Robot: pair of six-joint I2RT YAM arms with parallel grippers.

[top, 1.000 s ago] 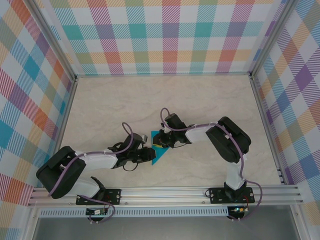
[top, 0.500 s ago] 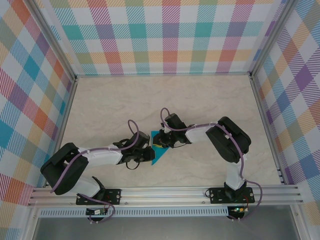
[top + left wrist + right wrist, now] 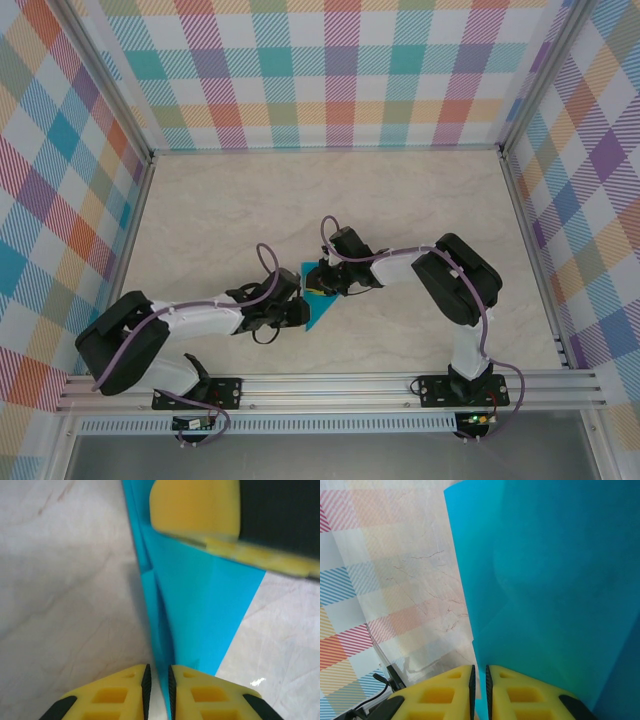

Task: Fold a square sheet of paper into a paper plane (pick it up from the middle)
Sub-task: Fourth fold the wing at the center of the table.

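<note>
left gripper has turned a little since a second ago. one teal sheet, folded with a centre crease, sits mid-table between two grippers. left jaws are part open over its folded edge; right gripper is part open on the opposite end.
</note>
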